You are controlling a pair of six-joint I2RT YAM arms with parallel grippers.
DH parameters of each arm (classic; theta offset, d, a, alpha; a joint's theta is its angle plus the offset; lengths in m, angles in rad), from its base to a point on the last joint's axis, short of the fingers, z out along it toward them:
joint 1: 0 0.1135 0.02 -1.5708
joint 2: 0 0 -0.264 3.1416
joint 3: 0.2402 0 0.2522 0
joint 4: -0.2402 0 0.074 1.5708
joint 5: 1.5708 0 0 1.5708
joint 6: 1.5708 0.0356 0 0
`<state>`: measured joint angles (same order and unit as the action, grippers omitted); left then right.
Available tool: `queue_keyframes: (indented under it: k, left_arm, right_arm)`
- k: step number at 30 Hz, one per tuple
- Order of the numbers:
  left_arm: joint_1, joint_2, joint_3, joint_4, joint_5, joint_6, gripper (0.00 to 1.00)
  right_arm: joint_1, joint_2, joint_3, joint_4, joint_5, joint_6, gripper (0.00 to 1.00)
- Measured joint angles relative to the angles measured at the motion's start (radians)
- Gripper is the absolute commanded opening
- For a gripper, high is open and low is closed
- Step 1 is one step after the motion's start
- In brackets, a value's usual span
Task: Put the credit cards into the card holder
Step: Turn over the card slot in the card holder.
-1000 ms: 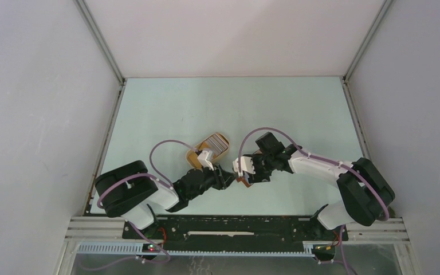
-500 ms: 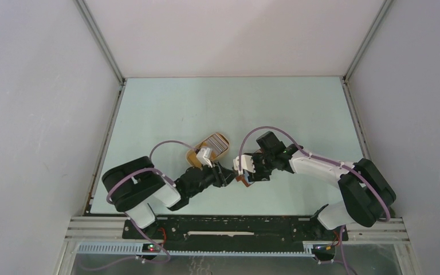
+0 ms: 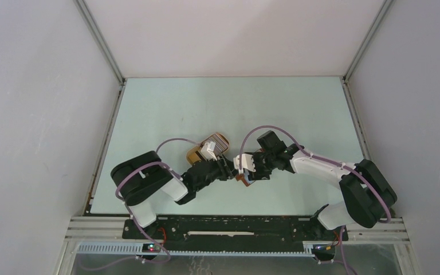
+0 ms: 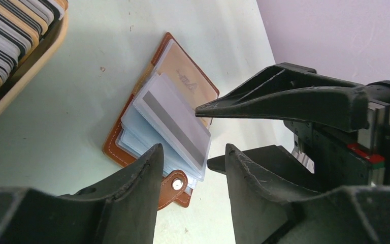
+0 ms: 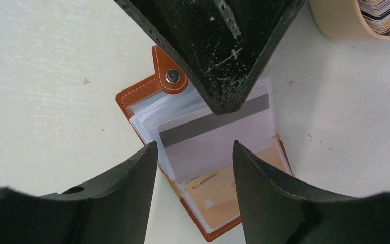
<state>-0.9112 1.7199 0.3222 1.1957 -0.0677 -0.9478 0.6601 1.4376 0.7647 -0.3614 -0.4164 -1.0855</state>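
Observation:
The card holder lies open on the table, reddish-brown with a snap tab and clear pockets fanned up. A white card with a dark stripe sits in a raised pocket, and an orange card in the one under it. More credit cards stand edge-on in the tan tray. My right gripper hangs open over the holder, one fingertip at the white card's edge. My left gripper is open and empty, facing the holder's snap side. In the top view both grippers meet at the holder.
The tan oval tray holding the striped row of cards sits just behind the left gripper. The two arms' fingers point at each other, close together. Side walls bound the table left and right.
The left arm has swung right and forward, bringing its gripper closer to the holder, and its jaws have opened wider. The right gripper has stayed in place.

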Motion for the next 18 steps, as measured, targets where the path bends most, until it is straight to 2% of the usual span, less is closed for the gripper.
queue_keyframes:
  k: [18]
  left_arm:
    - [0.016, 0.083, 0.076, -0.05, -0.008, -0.073, 0.56]
  right_arm:
    - [-0.004, -0.002, 0.0, 0.0, 0.0, 0.0, 0.64]
